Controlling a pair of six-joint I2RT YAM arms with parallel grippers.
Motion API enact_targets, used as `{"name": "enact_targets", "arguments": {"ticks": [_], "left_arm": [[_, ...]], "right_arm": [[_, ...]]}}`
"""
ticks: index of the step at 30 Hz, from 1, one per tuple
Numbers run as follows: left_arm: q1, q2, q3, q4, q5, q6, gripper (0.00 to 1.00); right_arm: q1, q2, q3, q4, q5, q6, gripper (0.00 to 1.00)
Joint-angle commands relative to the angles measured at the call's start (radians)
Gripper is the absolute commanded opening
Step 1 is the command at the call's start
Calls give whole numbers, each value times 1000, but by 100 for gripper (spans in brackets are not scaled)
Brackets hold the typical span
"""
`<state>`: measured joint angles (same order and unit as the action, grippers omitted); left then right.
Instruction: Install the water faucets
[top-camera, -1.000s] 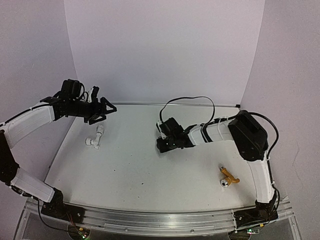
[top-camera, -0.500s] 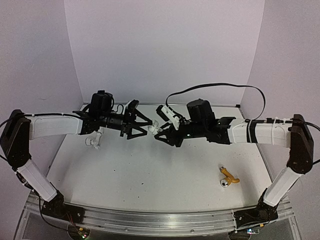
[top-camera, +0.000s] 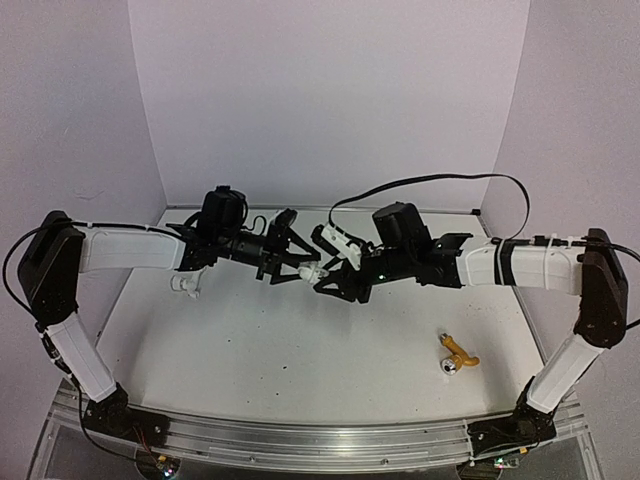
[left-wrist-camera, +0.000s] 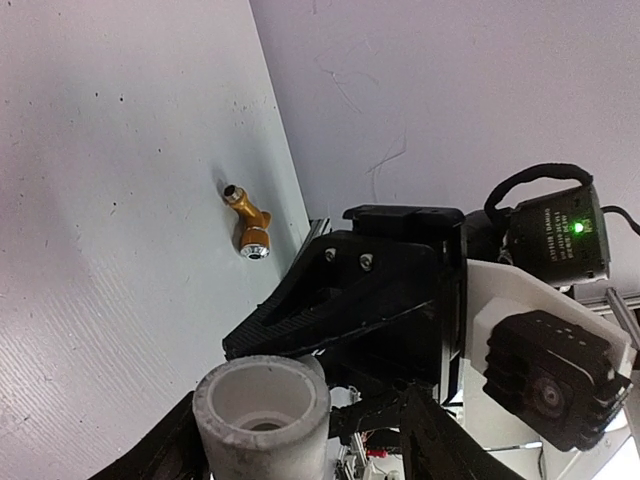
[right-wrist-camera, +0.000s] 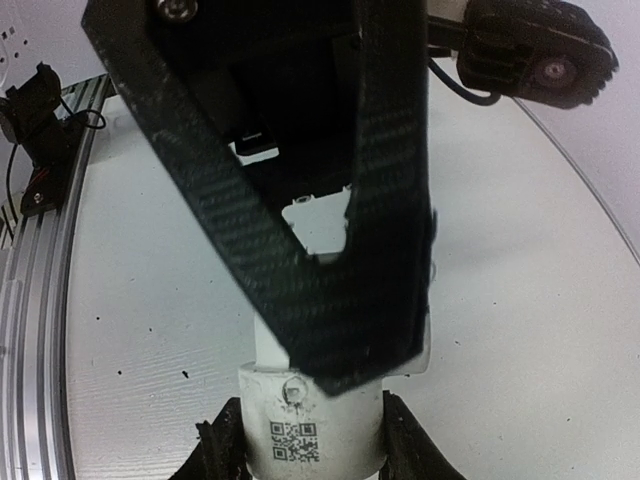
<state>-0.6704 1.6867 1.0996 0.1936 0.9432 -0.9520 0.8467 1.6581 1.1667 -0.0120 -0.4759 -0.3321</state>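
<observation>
The yellow-gold water faucet (top-camera: 457, 356) lies on the table at the right front, also seen as the gold faucet (left-wrist-camera: 247, 222) in the left wrist view. A white faucet (top-camera: 188, 280) lies at the left, partly behind the left arm. Both grippers meet in mid-air over the table's middle. My right gripper (top-camera: 324, 273) (right-wrist-camera: 305, 440) is shut on a stubby white pipe fitting (top-camera: 313, 270) (right-wrist-camera: 300, 430) with a QR code. My left gripper (top-camera: 305, 266) (left-wrist-camera: 305, 445) stands open around the fitting's hollow end (left-wrist-camera: 262, 415), with a gap on one side.
The white table (top-camera: 300, 350) has a metal rail (top-camera: 320, 435) along its near edge. Lilac walls close in the back and both sides. The right arm's wrist camera (left-wrist-camera: 545, 375) and cable hang close to the left gripper.
The right arm has swung up and the left arm inward to meet over the middle. Since half a second ago the left gripper has slid right over the fitting and narrowed its jaws.
</observation>
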Motion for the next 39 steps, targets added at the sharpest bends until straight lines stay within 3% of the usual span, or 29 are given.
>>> {"name": "enact_targets", "arguments": {"ticks": [1,5,8,10,23,29,30,31,32,33,34,36,39], "left_arm": [[-34,25,60,49,56,-10,62],[-46,34,66,49,74,-5,57],[-55,41,61,50,108,9,44],[-55,41,57,49,110,9,42],[-73,43,76,49,141,28,47],[-74,39,64,50,128,44,16],[-73,34,61,50,117,56,5],[-72,31,60,50,114,58,3],[-70,21,52,50,91,75,0],[-62,4,42,45,58,98,0],[-51,-8,38,39,41,114,0],[-24,-39,26,-57,-97,183,0],[-8,-70,69,-313,-380,332,0]], "right_arm": [[3,-62,36,-18,-16,-41,0],[4,-64,41,-40,-17,-56,0],[3,-70,44,-64,-31,-73,0],[4,-68,50,-79,-38,-79,0],[4,-42,84,-132,-41,-105,0],[3,-36,81,-136,-40,-104,0],[3,-35,80,-137,-36,-98,0],[3,-35,78,-137,-34,-95,2],[4,-37,69,-135,-15,-84,16],[3,-46,45,-114,30,-51,44],[2,-51,30,-97,57,-36,56],[-3,-80,-39,-50,159,36,76],[-29,-127,-142,2,249,150,90]]}}
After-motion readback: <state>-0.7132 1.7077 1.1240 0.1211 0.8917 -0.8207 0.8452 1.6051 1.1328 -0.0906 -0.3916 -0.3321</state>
